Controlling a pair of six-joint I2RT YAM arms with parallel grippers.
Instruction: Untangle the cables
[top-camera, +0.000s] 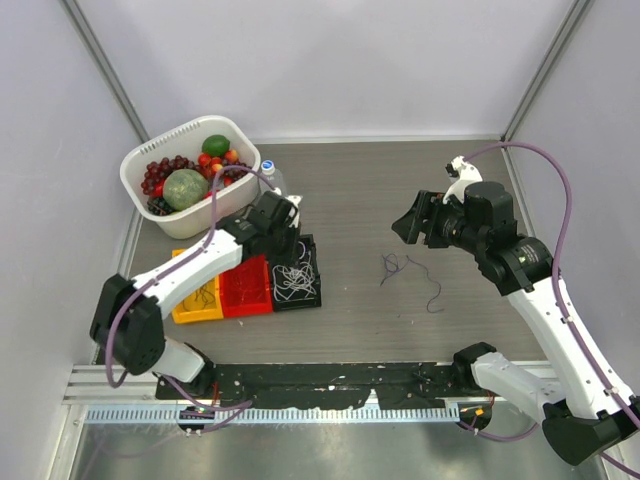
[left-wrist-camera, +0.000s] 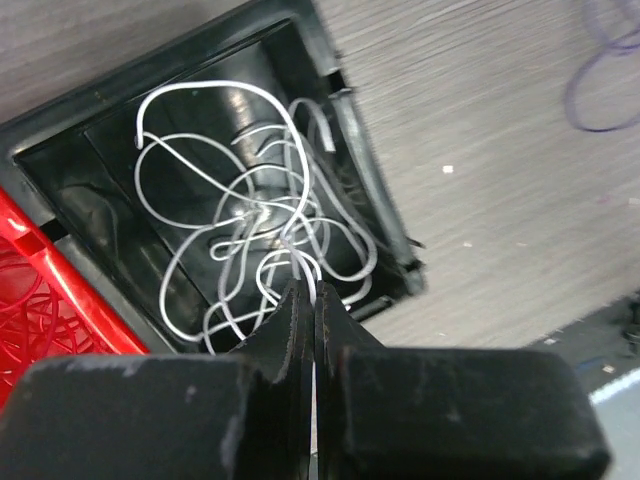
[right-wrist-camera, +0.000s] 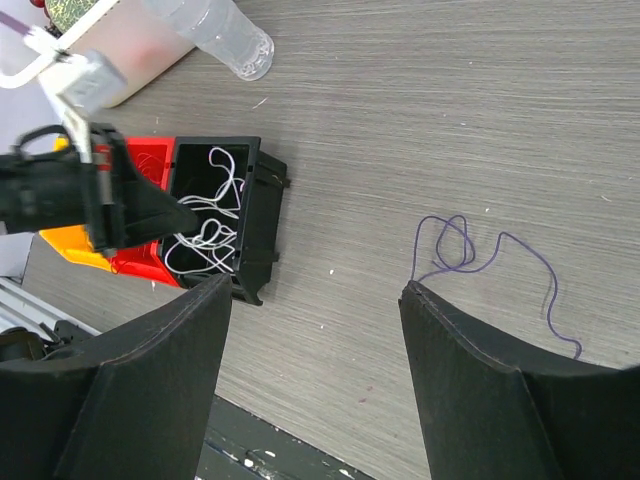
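Observation:
Curly white cables (left-wrist-camera: 250, 220) lie in a black bin (top-camera: 297, 272), which also shows in the left wrist view (left-wrist-camera: 375, 205). My left gripper (left-wrist-camera: 314, 300) hangs over that bin, shut on a strand of white cable (left-wrist-camera: 310, 282) that runs between its fingers. Red cables (left-wrist-camera: 25, 310) fill the red bin (top-camera: 246, 287) beside it. A dark purple cable (top-camera: 410, 272) lies loose on the table; it also shows in the right wrist view (right-wrist-camera: 480, 255). My right gripper (right-wrist-camera: 315, 295) is open and empty, above the table near that cable (top-camera: 418, 222).
A yellow bin (top-camera: 197, 300) stands left of the red one. A white basket (top-camera: 135, 185) of fruit sits at the back left, with a clear plastic bottle (right-wrist-camera: 215, 35) beside it. A black rail (top-camera: 330, 378) runs along the near table edge.

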